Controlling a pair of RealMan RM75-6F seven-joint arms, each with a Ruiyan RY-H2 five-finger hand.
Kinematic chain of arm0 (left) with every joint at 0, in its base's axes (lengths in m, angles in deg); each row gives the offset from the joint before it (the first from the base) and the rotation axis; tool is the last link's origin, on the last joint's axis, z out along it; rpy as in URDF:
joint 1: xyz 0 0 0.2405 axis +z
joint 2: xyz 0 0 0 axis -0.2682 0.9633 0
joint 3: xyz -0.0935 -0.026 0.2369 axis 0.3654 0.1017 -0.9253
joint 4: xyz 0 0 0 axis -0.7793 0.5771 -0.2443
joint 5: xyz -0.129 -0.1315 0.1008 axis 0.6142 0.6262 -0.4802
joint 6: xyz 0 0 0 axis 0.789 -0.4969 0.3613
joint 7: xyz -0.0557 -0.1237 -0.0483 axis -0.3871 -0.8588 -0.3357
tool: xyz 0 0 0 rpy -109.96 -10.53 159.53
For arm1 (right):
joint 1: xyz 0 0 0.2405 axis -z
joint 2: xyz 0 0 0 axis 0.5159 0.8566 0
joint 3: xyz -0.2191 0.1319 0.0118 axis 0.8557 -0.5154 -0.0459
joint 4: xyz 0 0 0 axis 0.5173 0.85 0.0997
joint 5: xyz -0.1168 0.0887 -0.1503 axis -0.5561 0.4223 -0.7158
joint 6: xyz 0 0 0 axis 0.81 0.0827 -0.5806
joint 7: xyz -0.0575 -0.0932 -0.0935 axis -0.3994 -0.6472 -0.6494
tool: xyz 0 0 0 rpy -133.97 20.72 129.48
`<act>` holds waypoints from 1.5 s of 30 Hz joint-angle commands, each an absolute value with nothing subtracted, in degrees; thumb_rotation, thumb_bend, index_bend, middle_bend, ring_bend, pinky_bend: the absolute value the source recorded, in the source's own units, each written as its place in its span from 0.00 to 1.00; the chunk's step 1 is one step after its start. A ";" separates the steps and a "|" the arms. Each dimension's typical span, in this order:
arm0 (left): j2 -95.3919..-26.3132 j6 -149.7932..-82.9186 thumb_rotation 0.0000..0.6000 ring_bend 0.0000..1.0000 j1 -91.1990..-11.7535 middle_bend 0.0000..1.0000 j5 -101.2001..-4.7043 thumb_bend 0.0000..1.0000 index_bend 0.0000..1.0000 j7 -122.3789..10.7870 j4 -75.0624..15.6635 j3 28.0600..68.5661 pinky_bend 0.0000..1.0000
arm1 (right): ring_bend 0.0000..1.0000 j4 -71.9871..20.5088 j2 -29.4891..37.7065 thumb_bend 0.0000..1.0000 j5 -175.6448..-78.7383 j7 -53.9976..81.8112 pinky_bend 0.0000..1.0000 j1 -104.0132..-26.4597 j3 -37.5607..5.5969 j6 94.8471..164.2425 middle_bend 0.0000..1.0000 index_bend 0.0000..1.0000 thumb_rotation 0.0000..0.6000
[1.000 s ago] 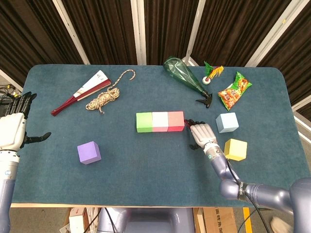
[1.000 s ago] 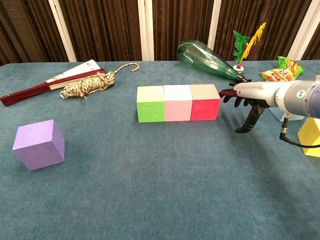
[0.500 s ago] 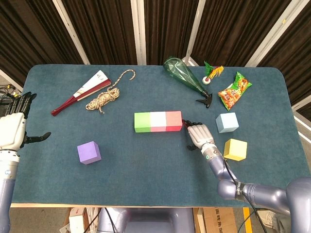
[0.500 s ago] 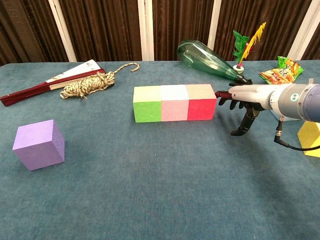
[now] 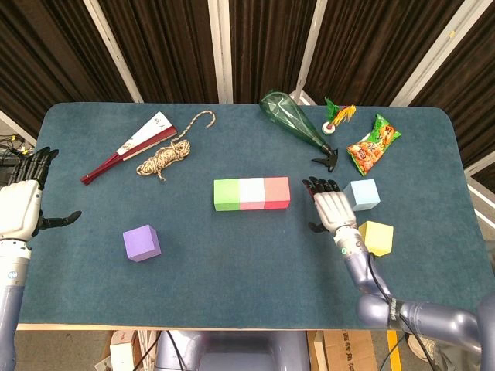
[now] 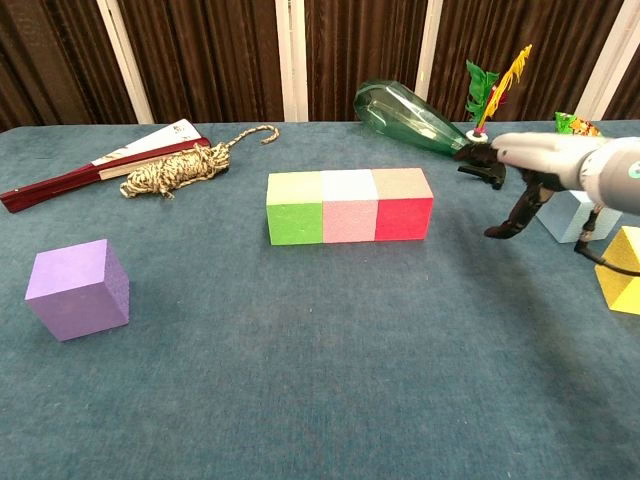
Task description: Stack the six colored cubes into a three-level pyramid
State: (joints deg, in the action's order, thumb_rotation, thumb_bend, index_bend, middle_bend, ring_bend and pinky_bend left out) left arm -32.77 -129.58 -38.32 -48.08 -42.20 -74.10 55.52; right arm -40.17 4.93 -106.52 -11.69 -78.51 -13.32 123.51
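desk (image 5: 232, 255): it carries everything; I keep my moves low and slow over its cloth.
base row (image 5: 251, 193): green, pink and red cubes sit touching in one straight line at the middle; I must not nudge it when I set the second level on.
purple cube (image 5: 141, 243): well apart, on my left side, untouched.
blue cube (image 5: 362, 195): just beside my right hand, likely my next pick; I should close on opposite faces squarely.
yellow cube (image 5: 377, 237): near my right wrist.
right hand (image 5: 334, 209): fingers spread, holding nothing, clear of the red cube.
left hand (image 5: 22, 202): at the desk's edge, apparently spread and empty.
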 commanded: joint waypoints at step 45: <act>-33.36 -130.69 1.00 0.00 -37.88 0.00 -51.05 0.13 0.00 -40.37 -76.59 54.13 0.03 | 0.17 -45.40 16.20 0.29 -107.68 -6.86 0.00 -62.29 -8.57 123.75 0.18 0.00 1.00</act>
State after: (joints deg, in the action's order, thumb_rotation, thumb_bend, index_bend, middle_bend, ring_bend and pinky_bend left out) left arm -33.35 -130.70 -37.87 -51.06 -40.38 -76.60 54.13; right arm -46.07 16.58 -108.20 -6.89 -62.11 -8.30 124.38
